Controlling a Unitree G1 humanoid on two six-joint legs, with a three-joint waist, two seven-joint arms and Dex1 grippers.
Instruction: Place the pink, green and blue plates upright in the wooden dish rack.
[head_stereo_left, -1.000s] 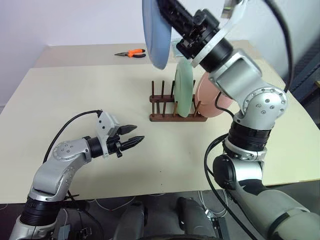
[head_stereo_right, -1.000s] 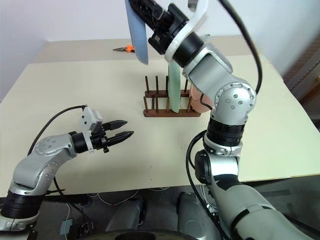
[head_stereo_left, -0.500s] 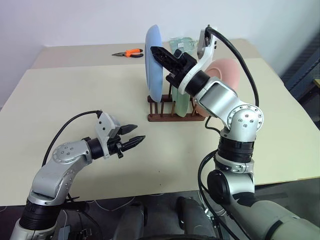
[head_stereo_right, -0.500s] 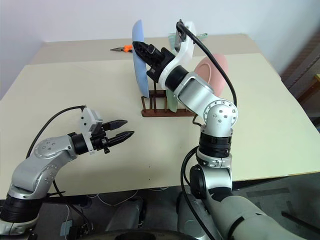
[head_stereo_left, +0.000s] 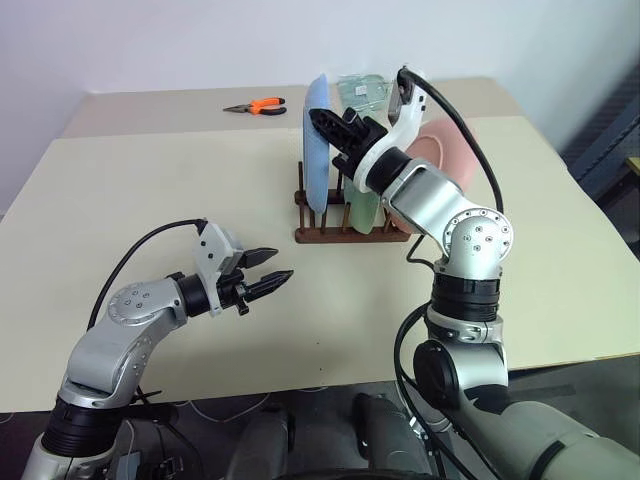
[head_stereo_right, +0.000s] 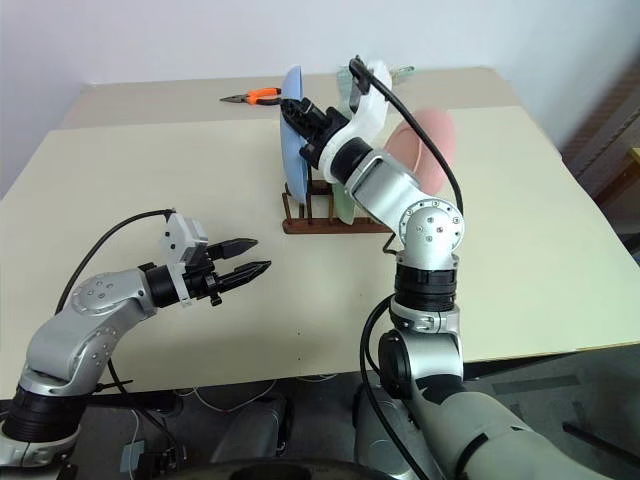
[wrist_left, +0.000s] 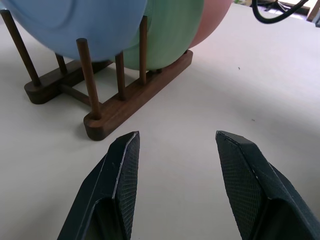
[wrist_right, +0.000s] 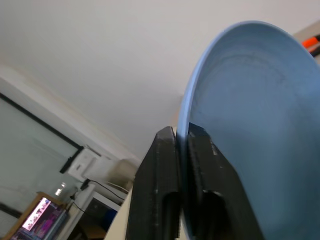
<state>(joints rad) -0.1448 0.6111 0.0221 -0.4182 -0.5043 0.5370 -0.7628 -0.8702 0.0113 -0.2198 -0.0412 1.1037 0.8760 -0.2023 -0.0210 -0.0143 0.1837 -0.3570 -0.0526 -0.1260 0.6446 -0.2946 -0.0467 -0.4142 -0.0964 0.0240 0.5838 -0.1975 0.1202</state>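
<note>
Blue plate (head_stereo_left: 316, 140) is being lowered upright into the wooden dish rack (head_stereo_left: 350, 218) at the 12 o'clock side of the table (head_stereo_left: 150, 200), left of the occupied slots, with green plate (head_stereo_left: 362, 205) next at its 3 o'clock and pink plate (head_stereo_left: 440, 160) beyond. Right gripper (wrist_right: 182, 165) pinches the blue plate's rim between its fingers, and the plate's lower edge is not yet fully seated between the pegs; left gripper (wrist_left: 175, 165) hovers spread and empty over the table at the rack's 7 o'clock. Best practice for this step: confirm the plate bears on both rails, part the fingers gently, then withdraw along the plate's plane so the rim is not dragged sideways into the green plate.
</note>
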